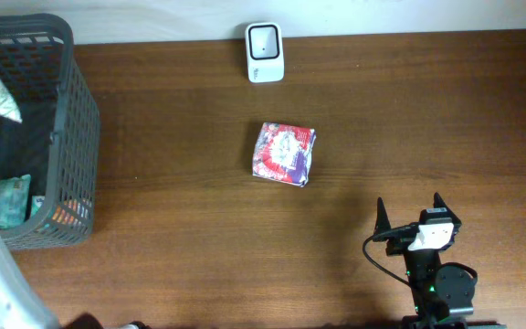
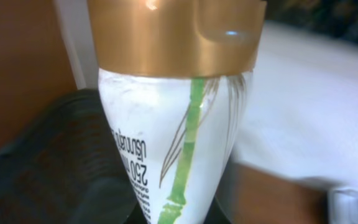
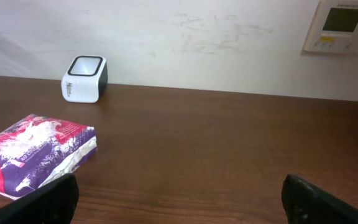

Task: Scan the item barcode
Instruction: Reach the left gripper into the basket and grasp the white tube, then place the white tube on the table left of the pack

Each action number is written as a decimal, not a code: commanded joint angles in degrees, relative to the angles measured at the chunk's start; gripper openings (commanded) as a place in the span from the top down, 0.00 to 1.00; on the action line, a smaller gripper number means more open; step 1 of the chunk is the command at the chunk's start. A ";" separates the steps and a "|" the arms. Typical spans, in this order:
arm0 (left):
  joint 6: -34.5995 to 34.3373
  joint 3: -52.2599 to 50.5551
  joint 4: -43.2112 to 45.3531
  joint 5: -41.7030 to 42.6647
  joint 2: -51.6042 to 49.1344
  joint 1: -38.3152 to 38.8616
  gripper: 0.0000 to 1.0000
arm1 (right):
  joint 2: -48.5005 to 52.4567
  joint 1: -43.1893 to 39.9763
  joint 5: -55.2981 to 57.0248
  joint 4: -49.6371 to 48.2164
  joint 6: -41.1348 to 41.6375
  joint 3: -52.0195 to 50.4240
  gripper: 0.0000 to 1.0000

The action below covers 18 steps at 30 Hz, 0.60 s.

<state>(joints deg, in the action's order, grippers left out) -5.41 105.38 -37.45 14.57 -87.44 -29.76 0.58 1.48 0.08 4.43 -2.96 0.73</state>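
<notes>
My left gripper (image 2: pixel 179 214) is shut on a white tube (image 2: pixel 179 149) with a gold cap and a green bamboo print. It fills the left wrist view, and dark fingers show at each side of its narrow end. The tube hangs over the dark mesh basket (image 1: pixel 67 137) at the table's left edge. The white barcode scanner (image 1: pixel 265 52) stands at the back centre, also visible in the right wrist view (image 3: pixel 84 79). My right gripper (image 1: pixel 410 217) rests near the front right, open and empty (image 3: pixel 182 199).
A red and purple packet (image 1: pixel 284 153) lies mid-table in front of the scanner and shows at the left of the right wrist view (image 3: pixel 33 152). A green packet (image 1: pixel 9 199) lies inside the basket. A wall panel (image 3: pixel 342 25) hangs behind the table.
</notes>
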 commanded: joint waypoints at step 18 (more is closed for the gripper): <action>-18.45 0.61 -16.72 -24.50 -15.13 49.07 1.00 | -0.39 -0.26 -0.07 0.24 0.42 -0.42 0.02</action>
<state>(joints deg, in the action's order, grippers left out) -24.71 105.60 -54.24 -1.89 -95.11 15.25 0.58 1.48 0.08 4.43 -2.98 0.73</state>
